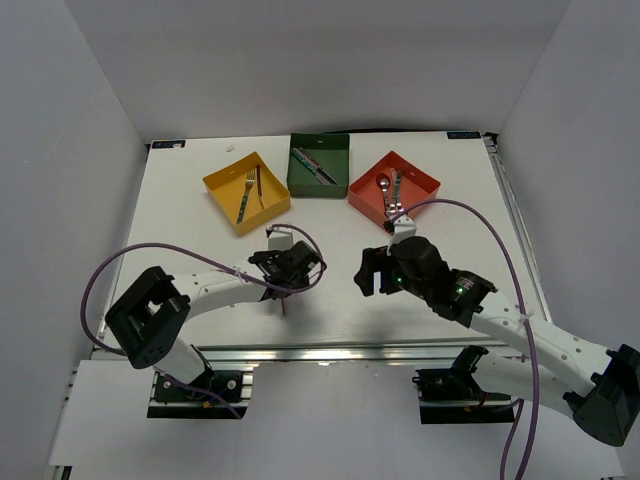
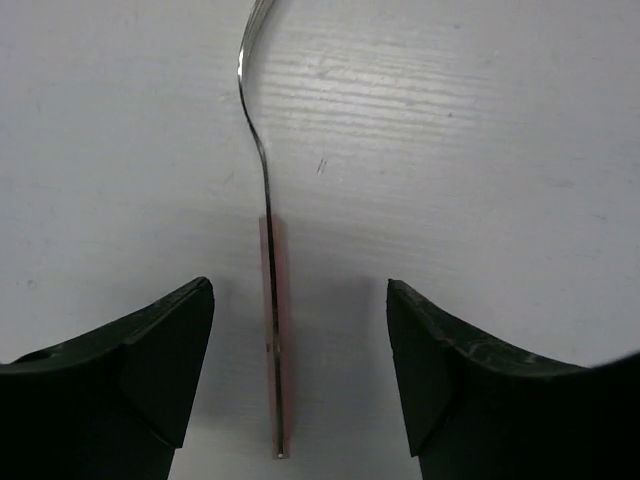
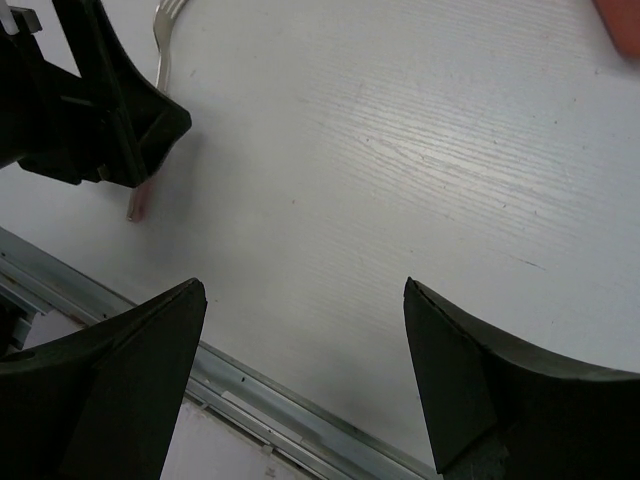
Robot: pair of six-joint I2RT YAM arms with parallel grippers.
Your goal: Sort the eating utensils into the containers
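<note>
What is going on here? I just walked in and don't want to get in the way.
Two robot arms are sorting cutlery into trays. The left claw hangs open over a pink-handled fork lying on the table, one finger on each side, not gripping it. The right claw is open above the table, holding nothing. Utensils already lie in the yellow tray, the green tray and the red tray.

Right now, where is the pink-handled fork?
In the left wrist view the pink-handled fork lies on the white table, between the fingers of the open left pincer, near the front edge.
</note>
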